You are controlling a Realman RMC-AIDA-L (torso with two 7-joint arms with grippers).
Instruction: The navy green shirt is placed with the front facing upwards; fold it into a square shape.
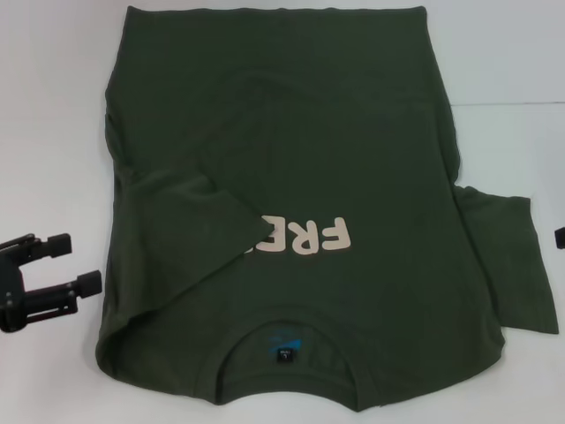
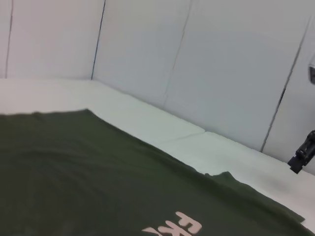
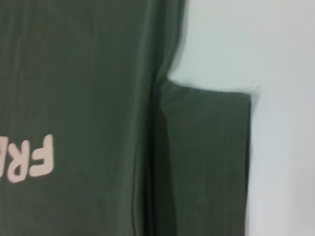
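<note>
The navy green shirt (image 1: 300,150) lies flat on the white table, collar (image 1: 291,389) toward me with a blue neck label (image 1: 284,344). Its left side is folded inward, and the fold covers part of the cream lettering (image 1: 311,235). The right sleeve (image 1: 516,265) lies spread out to the side. My left gripper (image 1: 79,261) hovers open above the table just left of the shirt, holding nothing. Only a dark sliver of my right gripper (image 1: 560,237) shows at the right edge, beyond the sleeve. The right wrist view looks down on the sleeve (image 3: 206,162) and shirt body (image 3: 88,98).
Bare white table (image 1: 53,106) surrounds the shirt on the left, right and far sides. In the left wrist view, white wall panels (image 2: 197,64) stand behind the table's far edge, and the right gripper (image 2: 302,155) shows far off.
</note>
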